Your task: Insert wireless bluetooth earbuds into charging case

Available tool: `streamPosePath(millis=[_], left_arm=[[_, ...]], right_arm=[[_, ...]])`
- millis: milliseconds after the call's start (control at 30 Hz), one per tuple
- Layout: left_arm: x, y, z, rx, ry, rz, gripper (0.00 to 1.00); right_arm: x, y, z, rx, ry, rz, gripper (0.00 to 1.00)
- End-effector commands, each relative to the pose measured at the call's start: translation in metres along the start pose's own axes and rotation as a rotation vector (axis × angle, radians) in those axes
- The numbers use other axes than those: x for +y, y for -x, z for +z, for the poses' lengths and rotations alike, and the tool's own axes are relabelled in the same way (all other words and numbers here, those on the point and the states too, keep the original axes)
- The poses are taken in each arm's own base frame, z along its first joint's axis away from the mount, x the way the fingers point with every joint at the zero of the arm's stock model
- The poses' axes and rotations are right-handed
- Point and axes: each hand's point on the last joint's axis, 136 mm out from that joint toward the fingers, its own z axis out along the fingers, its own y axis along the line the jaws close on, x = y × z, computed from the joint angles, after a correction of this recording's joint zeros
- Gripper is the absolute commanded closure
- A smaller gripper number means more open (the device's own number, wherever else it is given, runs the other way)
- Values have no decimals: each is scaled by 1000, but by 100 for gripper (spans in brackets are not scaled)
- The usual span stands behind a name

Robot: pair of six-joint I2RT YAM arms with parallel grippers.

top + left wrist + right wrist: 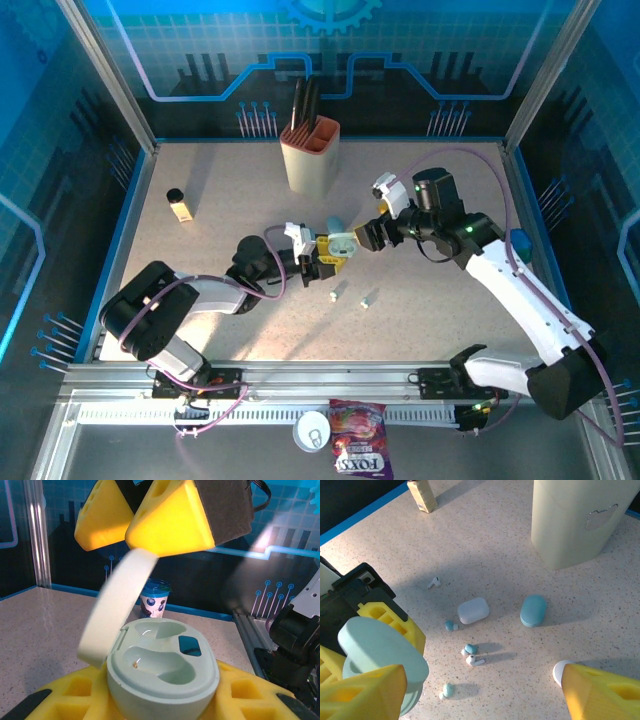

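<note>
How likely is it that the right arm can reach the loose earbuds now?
Likely yes. The right gripper is open, and the earbuds lie on bare table just below it. Only the lid of the case held by the left gripper sits close, beside one finger.
</note>
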Motion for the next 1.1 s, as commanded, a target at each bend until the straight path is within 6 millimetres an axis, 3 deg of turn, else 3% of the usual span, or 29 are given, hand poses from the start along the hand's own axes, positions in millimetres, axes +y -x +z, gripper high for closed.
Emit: streamPosePath(millis=[0,100,233,333,400,500,633,800,1067], left_arm=[[0,12,-9,-38,0,27,67],[9,12,-16,-44,38,29,67],[20,14,-26,-54,87,33,67],[24,15,-29,-53,93,28,67],[24,16,-29,-54,85,25,68],[21,18,-28,-55,66,23,68],[17,21,-27,-59,36,10,69],[15,21,-28,-54,32,-7,69],[14,23,-25,-55,14,-16,69]], right_arm=[[3,20,-19,-87,16,36,19],[-1,17,-28,-111,8,88,19],[-14,-8,-26,-51,-53,221,20],[-5,-26,-17,-13,-1,236,21],[10,-29,-13,-30,53,155,19],[30,-23,-5,-82,77,-18,17],[45,-8,8,-110,98,-118,17],[49,-1,25,-92,94,-169,17],[48,2,37,-79,86,-166,16]])
